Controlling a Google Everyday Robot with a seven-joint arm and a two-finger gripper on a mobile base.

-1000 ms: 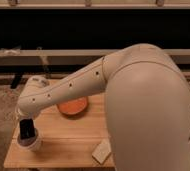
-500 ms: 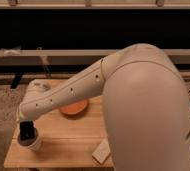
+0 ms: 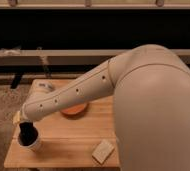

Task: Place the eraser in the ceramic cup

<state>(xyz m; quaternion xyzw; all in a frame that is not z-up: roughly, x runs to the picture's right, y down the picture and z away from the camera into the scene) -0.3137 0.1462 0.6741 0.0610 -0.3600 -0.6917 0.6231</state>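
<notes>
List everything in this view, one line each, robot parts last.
ceramic cup: one, whitish, front left corner of the table, under the tool.
orange bowl: one, orange, mid-table, partly behind the arm.
tan block: one, tan, flat, front edge of the table.
table: one, light wood.
arm: one, cream, reaching left across the table.
tool: one, black, at the cup's mouth.

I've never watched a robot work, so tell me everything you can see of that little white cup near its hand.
The ceramic cup is small, whitish and plain, with no handle showing. It stands upright near the front left corner of the wooden table. The dark gripper reaches down into its mouth, hiding the inside.
</notes>
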